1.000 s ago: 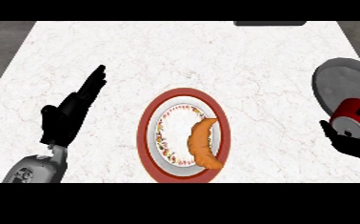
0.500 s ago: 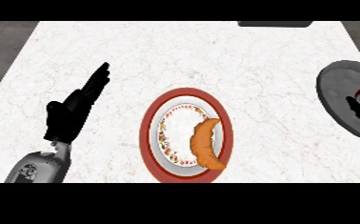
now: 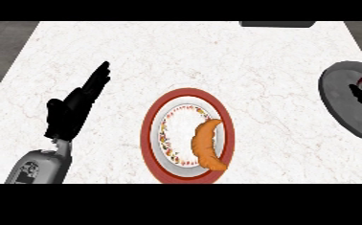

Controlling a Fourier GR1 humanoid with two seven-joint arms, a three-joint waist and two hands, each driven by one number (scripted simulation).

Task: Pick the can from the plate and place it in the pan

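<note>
Since a second ago the right hand (image 3: 356, 93) has slipped to the frame's right edge over the pan (image 3: 338, 99), its hold and the can's place impossible to tell, while the left hand (image 3: 73, 108) rests open at left.

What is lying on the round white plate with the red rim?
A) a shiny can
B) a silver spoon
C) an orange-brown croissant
C: a curved orange-brown croissant lies on the right side of the round red-rimmed white plate.
</note>
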